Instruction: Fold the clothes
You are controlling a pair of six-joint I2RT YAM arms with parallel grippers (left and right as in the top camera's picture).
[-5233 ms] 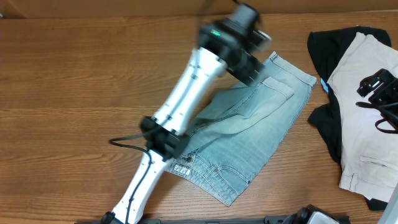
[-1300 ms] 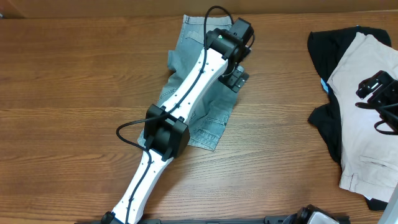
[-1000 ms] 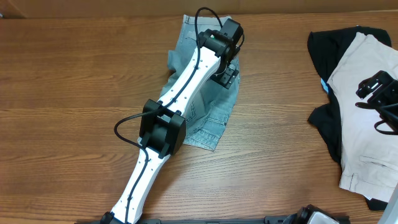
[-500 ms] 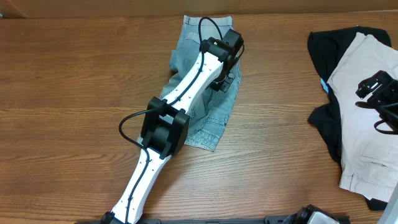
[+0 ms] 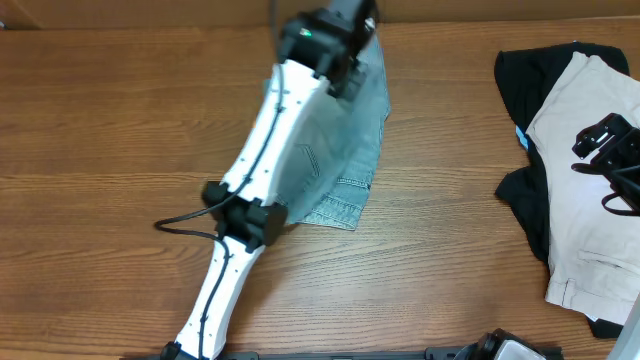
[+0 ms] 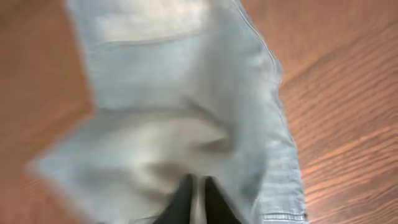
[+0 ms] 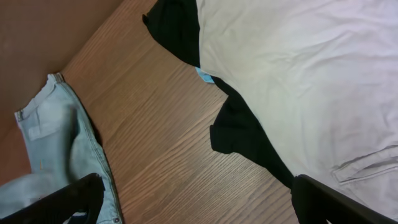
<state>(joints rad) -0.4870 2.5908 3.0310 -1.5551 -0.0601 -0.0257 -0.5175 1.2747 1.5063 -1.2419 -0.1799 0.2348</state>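
The light-blue denim shorts (image 5: pixel 345 140) lay folded lengthwise on the far middle of the wooden table (image 5: pixel 100 150), partly under the outstretched left arm; the left gripper (image 6: pixel 198 199) was pressed together on a raised fold of the denim near one long edge. The right gripper (image 7: pixel 196 186) hung spread wide and empty above the cream trousers (image 5: pixel 590 200), which rested on a black garment (image 5: pixel 520 190) well apart from the shorts. The denim looked soft enough to drape, yet heavier and stiffer than thin cloth, so it would likely hold a crease but drag on the wood; a hem or the waistband seam seemed the surest place to grip, being thick and unlikely to slip. Only the left wrist view showed the pinch itself, which the overhead view blurred and hid behind the arm; only the overhead view gave the whole lie of the shorts; the right wrist view alone showed that gripper's fingers apart.
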